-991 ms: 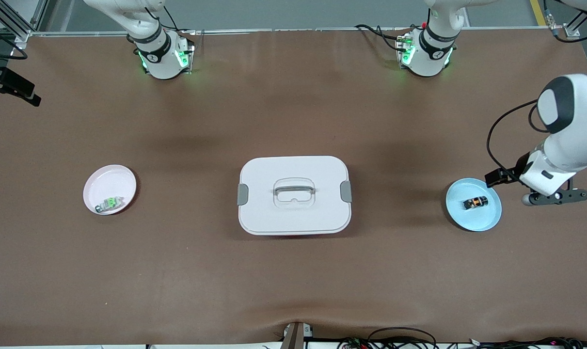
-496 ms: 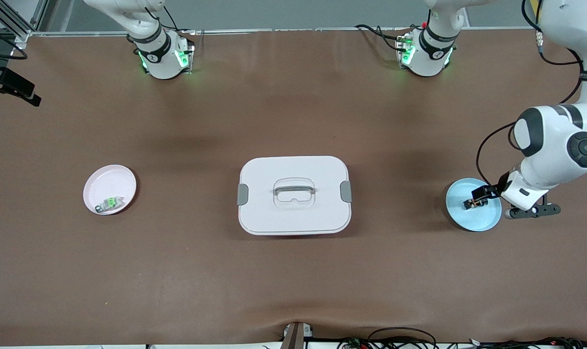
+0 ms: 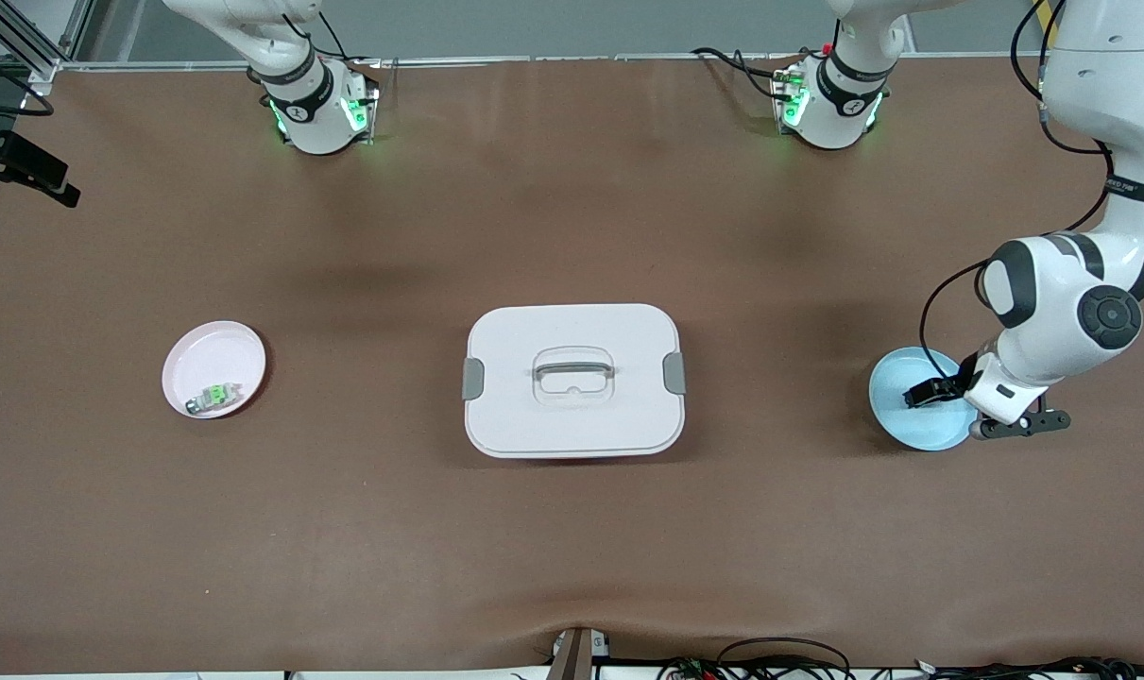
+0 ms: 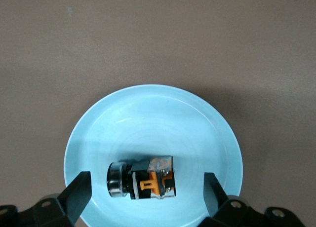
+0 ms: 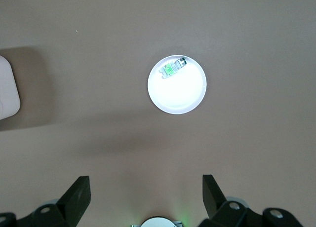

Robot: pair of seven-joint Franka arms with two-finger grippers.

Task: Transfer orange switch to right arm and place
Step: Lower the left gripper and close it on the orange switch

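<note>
the task is at its very start: nothing is grasped, handed over or placed yet. the orange switch (image 4: 142,179) lies on its side in the blue plate (image 4: 148,113) at the left arm's end of the counter (image 3: 572,548), about the middle of the plate. in the front view the switch itself is hidden under the left gripper (image 3: 932,393).

the left gripper (image 4: 143,192) hangs low over the blue plate with its jaws spread as wide as they go, one finger (image 4: 79,193) on each side of the switch and both clear of it. the jaws hold nothing. judging by that straddle, the pick is the step in hand: a little more descent and a close should take the switch across its black body.

the right arm waits. its gripper (image 5: 143,200) is up high over the counter toward its own end, jaws wide open and empty, looking down on the pink plate (image 5: 190,96). that plate carries a grey part with a green top (image 5: 171,68), which is not the task's thing.

a white lidded box (image 3: 572,380) with a handle sits mid-counter between the two plates, lid on.

left to do, as i read it: close on the switch, lift it, bring both arms together, likely over the middle of the counter, pass it to the right gripper, then set it down. where it goes the pictures do not say; the pink plate looks the likely spot.
</note>
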